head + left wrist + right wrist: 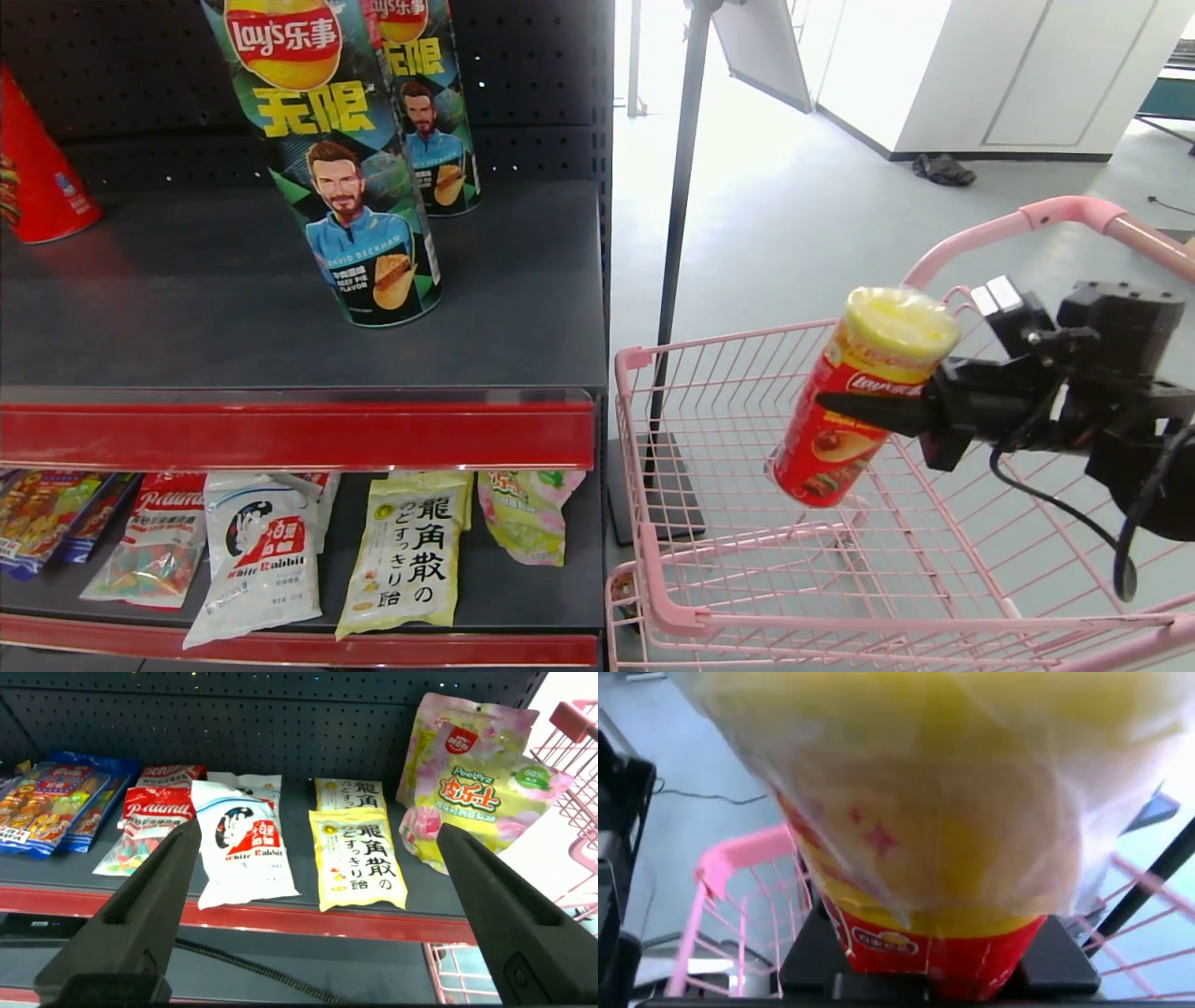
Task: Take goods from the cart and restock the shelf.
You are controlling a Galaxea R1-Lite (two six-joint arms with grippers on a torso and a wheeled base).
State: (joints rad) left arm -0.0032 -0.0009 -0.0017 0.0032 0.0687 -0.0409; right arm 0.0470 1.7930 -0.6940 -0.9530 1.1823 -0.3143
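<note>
Black metal shelf [280, 280] with red front rail. Two tall green printed chip tubes [345, 187] stand upright on the upper tier at 11 o'clock in the head view. Flat snack bags [392, 551] lie on the lower tier at 7 o'clock. Left gripper [318, 840] faces those bags, fingers [149, 905] wide apart. Pink wire shopping cart [728, 339] at 4 o'clock. Red cylindrical chip can with yellow plastic lid [840, 448] at 3 o'clock, tilted, above the cart basket. Right gripper [864, 411] fingers clamped on its middle.
</note>
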